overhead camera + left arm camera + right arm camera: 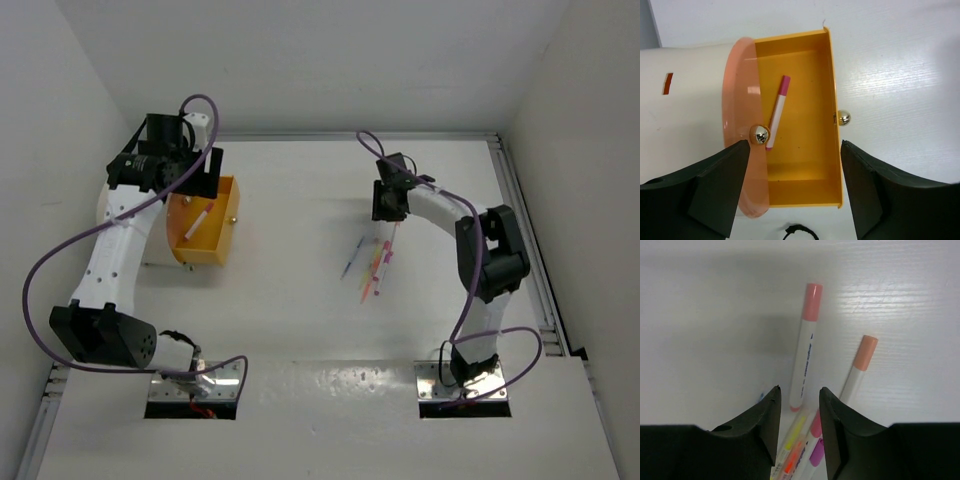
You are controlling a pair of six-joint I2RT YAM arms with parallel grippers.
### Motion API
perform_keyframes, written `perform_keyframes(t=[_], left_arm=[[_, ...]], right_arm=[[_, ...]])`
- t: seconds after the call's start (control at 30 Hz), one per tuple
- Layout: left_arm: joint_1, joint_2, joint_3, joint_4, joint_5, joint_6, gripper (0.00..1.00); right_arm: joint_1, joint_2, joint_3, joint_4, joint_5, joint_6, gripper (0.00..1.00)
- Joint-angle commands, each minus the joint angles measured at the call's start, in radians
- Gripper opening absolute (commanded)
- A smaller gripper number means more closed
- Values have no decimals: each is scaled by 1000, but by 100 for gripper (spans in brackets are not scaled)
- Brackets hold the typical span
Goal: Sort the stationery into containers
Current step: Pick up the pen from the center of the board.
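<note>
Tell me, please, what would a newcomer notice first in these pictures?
First, the orange bin at the left, fixed to a white drum, with one pink-and-white pen lying in it below the open left gripper. Then the bunch of coloured pens right of centre on the table, where the right gripper hangs, jaws open, a pink-capped pen ending between them.

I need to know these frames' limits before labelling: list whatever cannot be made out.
Top view: pen pile too small to count or tell colours.
Right wrist: the pile's near ends hidden behind the right end effector.
Top view: white drum mostly under the left arm; left wrist crops it.
</note>
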Motion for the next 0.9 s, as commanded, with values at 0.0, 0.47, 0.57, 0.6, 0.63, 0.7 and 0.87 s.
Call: perform_keyframes(t=[0.0, 0.47, 0.57, 0.6, 0.63, 0.7, 0.87], left_arm=[[14, -28, 50, 17, 23, -17, 81], [17, -30, 43, -1, 61, -17, 83], [20, -25, 48, -1, 67, -19, 83], [20, -25, 50, -3, 67, -19, 84], [20, -24, 50, -1, 69, -19, 84], [20, -19, 50, -4, 67, -17, 83], [26, -26, 54, -9, 46, -19, 86]], right_arm=[[-5, 28, 53, 25, 54, -8, 36], [-5, 137, 112, 50, 15, -17, 34], [-5, 154, 116, 58, 29, -34, 33], [-5, 157, 116, 59, 28, -34, 32], [-5, 166, 118, 64, 28, -39, 30], [-5, 177, 122, 70, 32, -51, 28], [-5, 205, 130, 76, 37, -62, 22]])
